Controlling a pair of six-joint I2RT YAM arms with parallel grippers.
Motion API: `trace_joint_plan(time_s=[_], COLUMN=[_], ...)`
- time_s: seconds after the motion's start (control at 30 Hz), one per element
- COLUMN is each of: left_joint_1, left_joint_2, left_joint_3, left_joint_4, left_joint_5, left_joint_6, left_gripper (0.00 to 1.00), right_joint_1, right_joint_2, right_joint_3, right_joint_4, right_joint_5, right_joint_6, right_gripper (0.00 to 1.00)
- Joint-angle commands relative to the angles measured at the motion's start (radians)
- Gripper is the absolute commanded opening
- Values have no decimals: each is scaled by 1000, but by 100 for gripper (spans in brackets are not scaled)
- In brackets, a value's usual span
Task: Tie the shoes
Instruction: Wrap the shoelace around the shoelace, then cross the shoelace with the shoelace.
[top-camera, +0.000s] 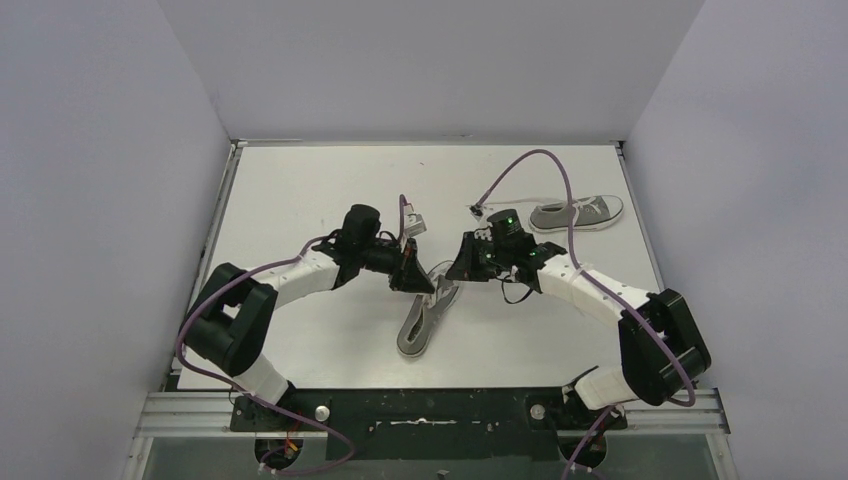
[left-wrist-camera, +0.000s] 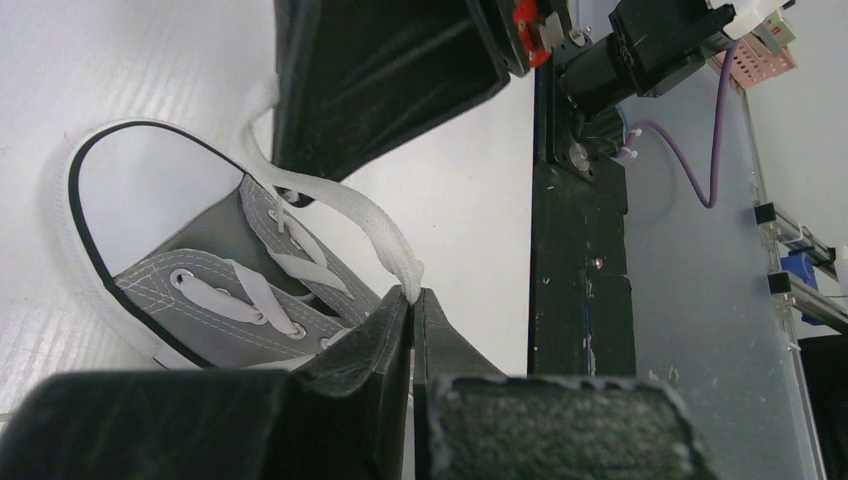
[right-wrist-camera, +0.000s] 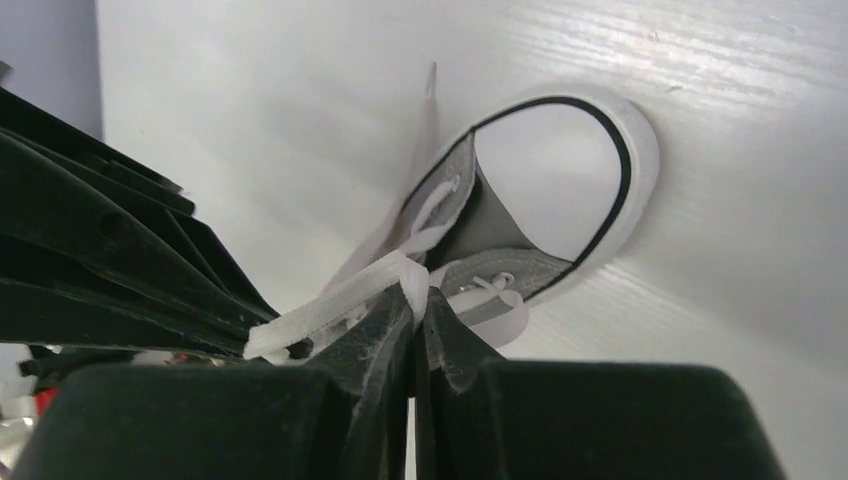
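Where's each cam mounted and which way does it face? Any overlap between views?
Top external: above and behind the bases, looking down on the table; both arms whole, left gripper and right gripper side by side over the near shoe, far shoe beyond.
Left wrist: looks along its own shut fingers, pinching the lace, at the near shoe's toe; right gripper above.
Right wrist: the same from the opposite side; own fingers pinch lace, left gripper at left.
Shared: both wrist views show that toe and lace.

I worked in a robotics lab cell: plain white walls (top-camera: 100, 150) enclosed a white table (top-camera: 300, 180), with an aluminium rail (top-camera: 180, 415) at the front.
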Motion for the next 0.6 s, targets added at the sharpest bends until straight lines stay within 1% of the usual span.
trace_joint_plan(time_s=[0.0,0.03,0.07,0.13,0.17,0.2,0.27,0.3,0.37,0.43,0.5,0.57], left_joint_1=[-7,-7,-7,-5,-4,-2,2,4,4,4,4,4], left_joint_2=[-41,-42,-44,-51,-55,-57,-61,-61,-64,-70,-76,-76], left_joint_3=[-1,-2,-3,-10,-16,-26,-35,-35,-31,-36,-52,-65], left_joint_4=[77,74,68,61,67,76,96,94,77,76,103,120], left_joint_5=[-14,-21,-30,-37,-43,-53,-67,-80,-115,-148,-181,-214], left_joint_6=[-55,-63,-68,-80,-93,-109,-145,-160,-195,-240,-305,-378], left_gripper=[0,0,0,0,0,0,0,0,0,0,0,0], right_joint_1=[7,6,11,14,14,14,15,15,17,21,24,29], right_joint_2=[-43,-38,-35,-34,-37,-46,-76,-99,-164,-228,-251,-235], right_joint_3=[71,79,93,120,141,153,152,141,96,24,-20,-31], right_joint_4=[-236,-275,-316,-376,-404,-419,-411,-391,-297,-144,-32,38], right_joint_5=[68,55,55,64,88,91,77,65,26,1,-7,-24], right_joint_6=[-233,-290,-343,-428,-462,-493,-535,-547,-557,-545,-547,-554], right_gripper=[8,11,16,32,41,47,56,58,60,63,66,67])
